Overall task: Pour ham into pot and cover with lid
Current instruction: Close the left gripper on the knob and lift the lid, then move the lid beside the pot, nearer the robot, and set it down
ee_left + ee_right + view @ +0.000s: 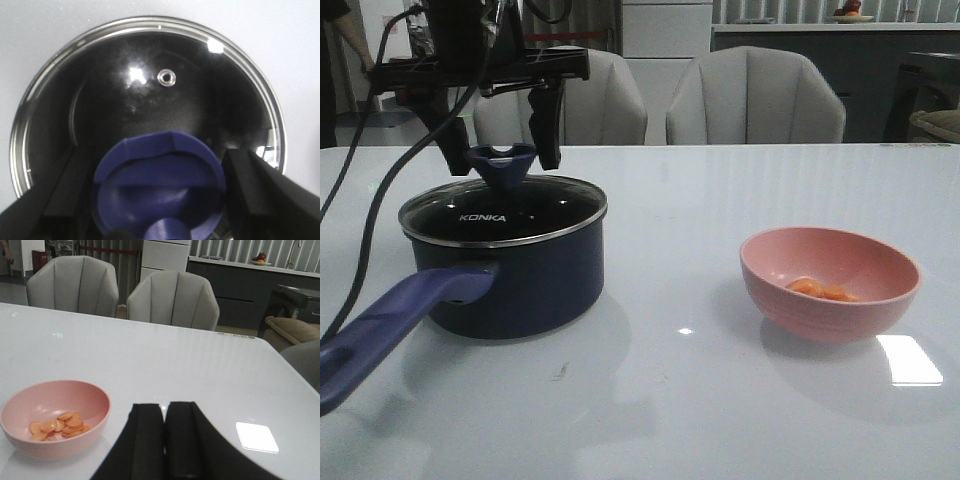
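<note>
Pot: We see the dark navy round saucepan (pixel 520 285) standing on the glossy white table (pixel 670 400), its long purple-blue handle (pixel 395 320) reaching toward the camera in the front view.

Lid: We find the round glass lid with a steel rim (pixel 503 212) seated flat on the pot's rim, its white "KONKA" lettering facing the front camera. In the left wrist view the lid (pixel 150 90) fills the frame, with a small metal vent hole (pixel 166 77) in the glass and the pot's black interior showing through.

Knob: We see the blue flared knob (pixel 502 162) rising upright from the lid's centre.

Left gripper: We place the left gripper (pixel 502 140) directly above the lid, its black fingers (pixel 548 125) standing on either side of the knob. The fingers are closed on the knob; in the left wrist view the knob (pixel 160 187) sits between the fingers (pixel 250 185) with no gap on either side, so it is clamped.

Bowl: We see the pink round bowl (pixel 830 285) on the table, well apart from the pot, on the side away from the pot's handle.

Ham: We count several thin orange pieces of ham (pixel 59 425) lying in the bottom of the bowl (pixel 55 422), none in the pot.

Right gripper: We see the right gripper (pixel 165 440) only in its own wrist view, its two black fingers (pixel 142 440) pressed together and holding nothing, near the bowl but not touching it.

Background: Beyond the pot stand two grey upholstered chairs (pixel 755 95).
</note>
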